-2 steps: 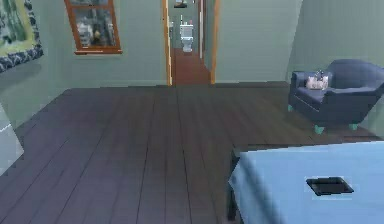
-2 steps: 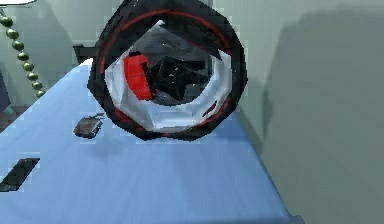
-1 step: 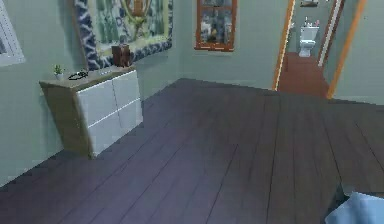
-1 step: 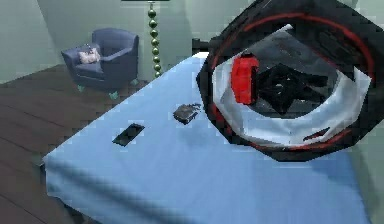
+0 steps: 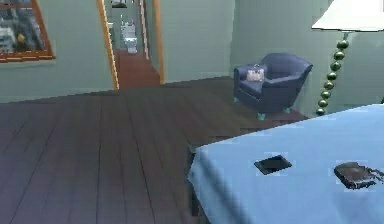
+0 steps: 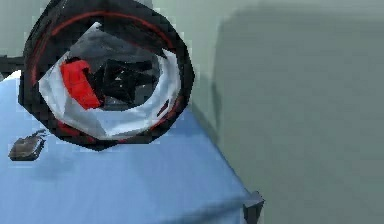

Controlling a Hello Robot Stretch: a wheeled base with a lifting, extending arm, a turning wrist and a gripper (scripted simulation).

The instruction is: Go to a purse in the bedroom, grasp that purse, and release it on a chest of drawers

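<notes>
A large round thing (image 6: pixel 108 72) with a black outer ring, a red band and a white inside sits at the arm side view's upper left, over the blue bed (image 6: pixel 140 185). A red piece and a dark piece show in its middle. I cannot tell whether it rests on the bed or hangs above it. A small grey-dark thing (image 6: pixel 27 148) lies on the bed left of it. In the forward view the blue bed (image 5: pixel 260 195) carries a flat dark square thing (image 5: pixel 272 164) and a dark lumpy thing (image 5: pixel 358 175) near the right edge.
A blue armchair (image 5: pixel 270 82) with a small pale thing (image 5: pixel 256 72) on its seat stands by the far wall. Right of it rises a floor lamp (image 5: pixel 335 70). An open doorway (image 5: pixel 132 45) and a framed window (image 5: pixel 20 35) are on the far wall. Dark wood floor (image 5: pixel 90 150) lies left.
</notes>
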